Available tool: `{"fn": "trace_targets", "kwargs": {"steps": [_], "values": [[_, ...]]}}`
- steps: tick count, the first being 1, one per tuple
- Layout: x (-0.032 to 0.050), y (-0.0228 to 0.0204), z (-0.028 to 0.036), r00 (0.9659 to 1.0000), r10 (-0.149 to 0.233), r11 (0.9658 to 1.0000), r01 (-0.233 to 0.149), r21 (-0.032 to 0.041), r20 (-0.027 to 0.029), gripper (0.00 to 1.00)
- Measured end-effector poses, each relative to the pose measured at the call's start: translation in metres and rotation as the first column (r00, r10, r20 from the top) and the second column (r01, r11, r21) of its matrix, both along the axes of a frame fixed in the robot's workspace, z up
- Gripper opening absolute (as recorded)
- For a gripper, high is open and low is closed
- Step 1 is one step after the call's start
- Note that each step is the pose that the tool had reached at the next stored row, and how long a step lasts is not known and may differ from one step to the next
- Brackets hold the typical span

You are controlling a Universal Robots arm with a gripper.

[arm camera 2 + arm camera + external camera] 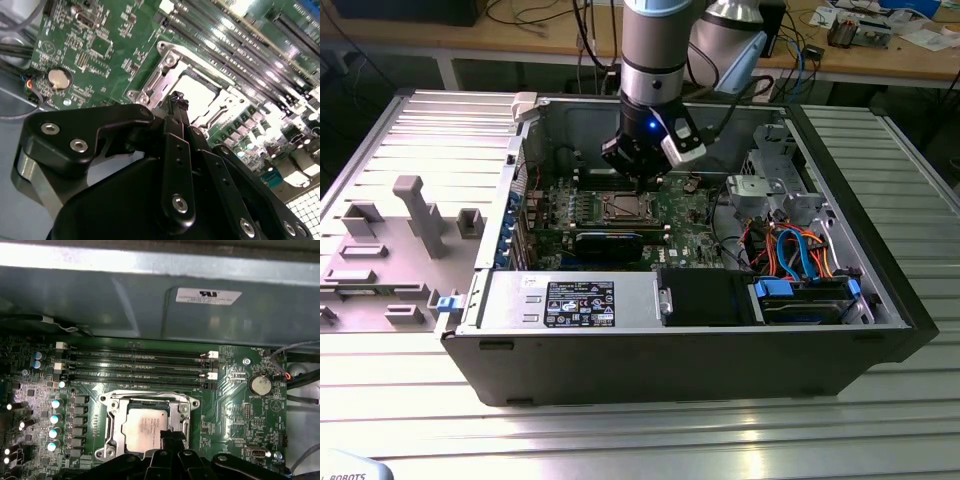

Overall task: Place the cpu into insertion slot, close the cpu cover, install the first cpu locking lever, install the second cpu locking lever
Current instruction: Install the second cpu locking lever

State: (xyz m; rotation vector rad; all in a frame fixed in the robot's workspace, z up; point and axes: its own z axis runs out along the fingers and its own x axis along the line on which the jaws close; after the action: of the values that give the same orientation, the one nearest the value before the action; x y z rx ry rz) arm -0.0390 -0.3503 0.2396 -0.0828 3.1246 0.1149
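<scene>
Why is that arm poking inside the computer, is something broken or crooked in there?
Nothing stands out. The cpu lies flat and square in the insertion slot, with the cpu cover framing it. The gripper hovers at the socket's edge. Cables and memory slots look tidy.

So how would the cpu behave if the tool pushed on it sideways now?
The cpu lies flat inside the insertion slot, with the metal frame around it, so it would probably not slide. It looks like a thin, stiff plate with a smooth metal top, so the tool may slip across it. It probably weighs little.
</scene>
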Motion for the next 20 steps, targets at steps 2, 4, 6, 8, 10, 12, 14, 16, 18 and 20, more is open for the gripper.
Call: {"fn": "trace_targets", "kwargs": {"steps": [2, 4, 6, 8, 10, 12, 14, 16, 18, 20], "values": [[0.0, -0.0006, 0.0, 0.9999, -0.012, 0.9999, 0.012, -0.0001, -0.0009, 0.11], [-0.0001, -0.0013, 0.0001, 0.9998, -0.02, 0.9998, 0.02, -0.0002, -0.0018, 0.11], [-0.0002, -0.0017, 0.0011, 0.9997, -0.023, 0.9997, 0.023, -0.0003, -0.002, 0.11], [-0.0004, -0.0017, 0.0029, 0.9997, -0.024, 0.9997, 0.024, -0.0002, -0.002, 0.11], [-0.0012, -0.0017, 0.0055, 0.9997, -0.024, 0.9997, 0.024, -0.0002, -0.002, 0.11], [-0.0015, -0.0025, 0.0067, 0.9997, -0.024, 0.9997, 0.024, 0.0, -0.002, 0.11], [-0.0022, -0.0055, 0.0067, 0.9997, -0.024, 0.9997, 0.024, -0.0001, -0.0021, 0.11], [-0.0035, -0.0097, 0.0066, 0.9997, -0.024, 0.9997, 0.024, -0.0001, -0.002, 0.11], [-0.0045, -0.0152, 0.0063, 0.9997, -0.024, 0.9997, 0.024, -0.0002, -0.0021, 0.11], [-0.0071, -0.0196, 0.0056, 0.9997, -0.024, 0.9997, 0.024, -0.0002, -0.0022, 0.11]]}}
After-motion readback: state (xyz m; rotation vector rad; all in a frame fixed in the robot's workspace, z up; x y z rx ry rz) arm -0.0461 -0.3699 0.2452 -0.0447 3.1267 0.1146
